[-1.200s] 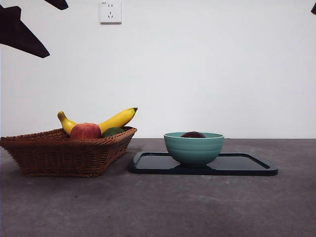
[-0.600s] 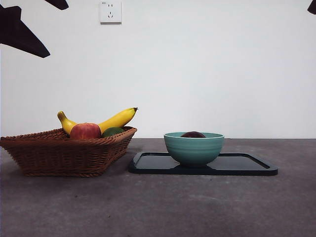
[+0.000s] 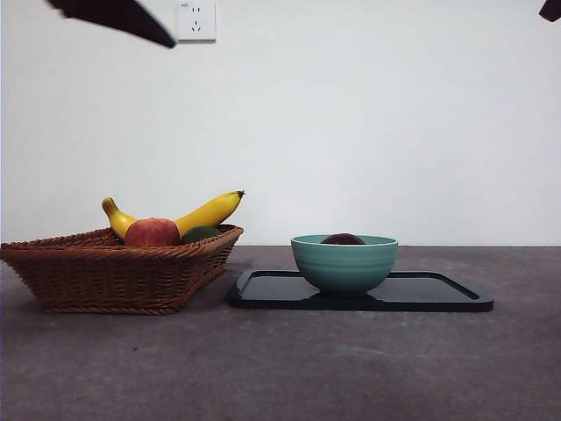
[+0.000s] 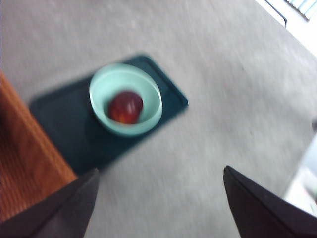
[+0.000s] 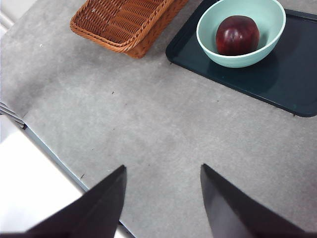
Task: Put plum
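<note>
The grey table [image 3: 280, 360] is matte and speckled; the woven brown wicker basket [image 3: 123, 267] sits beside the flat, glossy dark tray [image 3: 438, 294], which bears the ribbed, round teal bowl [image 3: 344, 263]; inside that bowl lies the plum [image 5: 237, 34], smooth, shiny, near-round, its long axis not tellable; my left gripper [image 4: 158, 198] and right gripper [image 5: 163, 198] hang high off the bowl, the left's fingers spread wide, the right's part open, both empty.

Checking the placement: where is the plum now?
The plum lies inside the green bowl on the dark tray, right of the wicker basket in the front view.
</note>
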